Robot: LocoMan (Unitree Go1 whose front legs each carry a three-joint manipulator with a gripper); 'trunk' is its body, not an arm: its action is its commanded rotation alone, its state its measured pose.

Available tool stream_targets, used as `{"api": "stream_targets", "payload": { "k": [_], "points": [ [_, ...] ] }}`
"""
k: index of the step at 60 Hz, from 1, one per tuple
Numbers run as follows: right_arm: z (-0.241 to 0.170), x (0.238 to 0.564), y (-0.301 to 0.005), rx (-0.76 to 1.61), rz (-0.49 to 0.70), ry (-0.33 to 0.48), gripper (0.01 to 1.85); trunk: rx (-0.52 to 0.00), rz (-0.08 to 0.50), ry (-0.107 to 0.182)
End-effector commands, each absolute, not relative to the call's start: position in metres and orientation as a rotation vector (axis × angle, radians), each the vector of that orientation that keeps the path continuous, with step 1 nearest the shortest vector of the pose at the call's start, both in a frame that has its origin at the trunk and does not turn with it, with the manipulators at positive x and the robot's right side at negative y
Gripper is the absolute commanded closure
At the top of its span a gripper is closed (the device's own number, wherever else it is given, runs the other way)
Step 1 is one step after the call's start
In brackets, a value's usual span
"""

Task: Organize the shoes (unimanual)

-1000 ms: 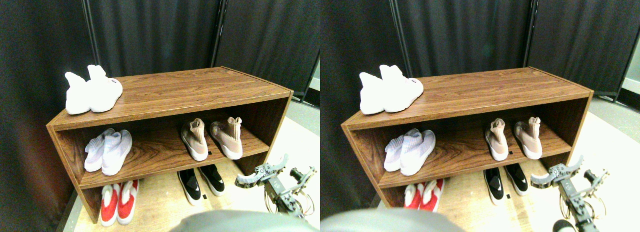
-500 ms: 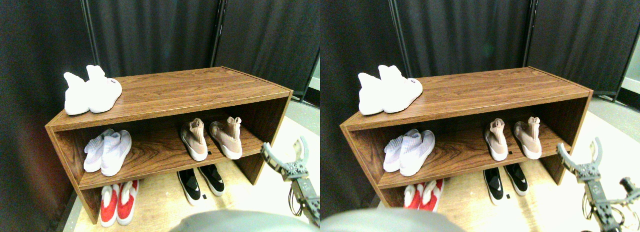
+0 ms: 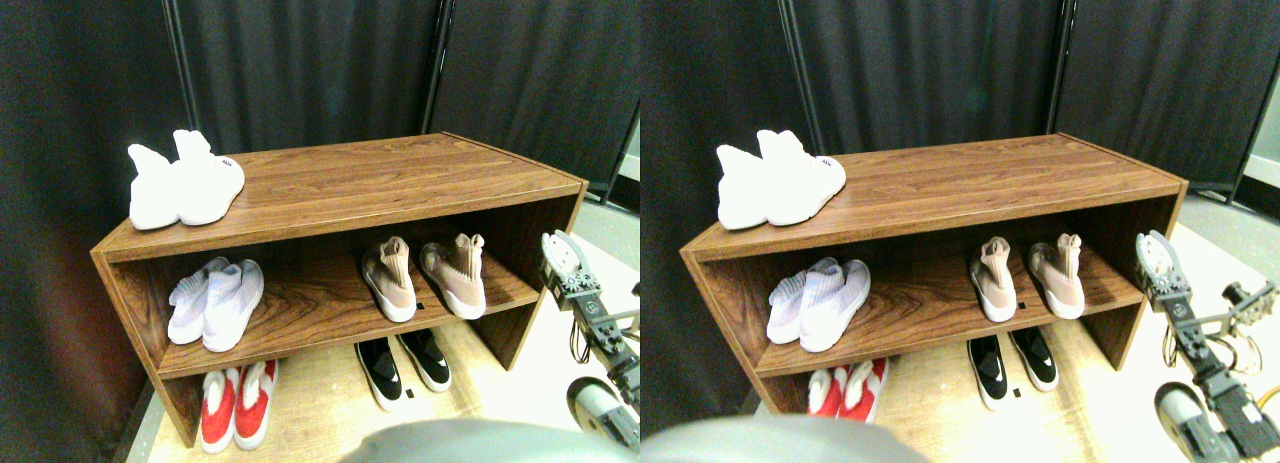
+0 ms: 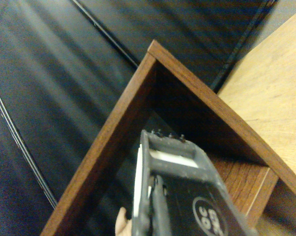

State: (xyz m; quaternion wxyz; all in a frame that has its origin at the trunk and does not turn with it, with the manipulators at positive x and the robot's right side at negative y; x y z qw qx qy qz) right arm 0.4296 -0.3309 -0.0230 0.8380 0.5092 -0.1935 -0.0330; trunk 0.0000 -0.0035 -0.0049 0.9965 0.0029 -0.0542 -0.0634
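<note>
A wooden shoe rack [image 3: 340,188] holds the tan-beige knit sneakers [image 3: 425,275] on its middle shelf, right side, toes forward. The right gripper [image 3: 560,261] hovers just beside the rack's right end, holding nothing; whether its jaws are apart cannot be told. It should swing leftward into the shelf opening, clearing the side panel. The wrist view shows only the rack's corner [image 4: 153,49] and a bit of a tan-beige shoe
</note>
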Motion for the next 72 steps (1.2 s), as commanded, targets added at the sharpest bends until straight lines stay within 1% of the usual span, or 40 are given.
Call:
{"api": "stream_targets", "payload": {
  "k": [1,5,8,9,13,16,21,28,31,37,40,49,57,66,72],
  "points": [
    [-0.016,0.441,-0.336,1.062,-0.048,-0.374,1.80,-0.012,-0.132,-0.118],
    [-0.019,0.448,-0.336,1.071,-0.062,-0.373,1.80,-0.012,-0.132,-0.118],
    [-0.022,0.455,-0.338,1.086,-0.068,-0.358,1.80,-0.012,-0.132,-0.118],
    [-0.023,0.456,-0.338,1.099,-0.075,-0.356,1.80,-0.026,-0.124,-0.113],
    [-0.026,0.463,-0.339,1.120,-0.081,-0.338,1.80,-0.030,-0.121,-0.112],
    [-0.029,0.467,-0.339,1.160,-0.117,-0.357,1.80,-0.032,-0.117,-0.113],
    [-0.037,0.476,-0.338,1.202,-0.128,-0.339,1.80,-0.040,-0.108,-0.111],
    [-0.047,0.483,-0.337,1.163,-0.122,-0.305,1.80,-0.048,-0.096,-0.111],
    [-0.053,0.489,-0.335,1.172,-0.132,-0.311,1.80,-0.050,-0.090,-0.110],
    [-0.060,0.493,-0.331,1.184,-0.150,-0.281,1.80,-0.053,-0.085,-0.110],
    [-0.063,0.492,-0.327,1.203,-0.159,-0.278,1.80,-0.056,-0.079,-0.106],
    [-0.069,0.493,-0.318,1.218,-0.156,-0.264,1.80,-0.063,-0.068,-0.106],
    [-0.073,0.494,-0.307,1.225,-0.133,-0.233,1.80,-0.067,-0.061,-0.101],
    [-0.075,0.497,-0.297,1.230,-0.132,-0.222,1.80,-0.071,-0.054,-0.100],
    [-0.076,0.498,-0.290,1.254,-0.134,-0.239,1.80,-0.074,-0.050,-0.097]
  ]
}}
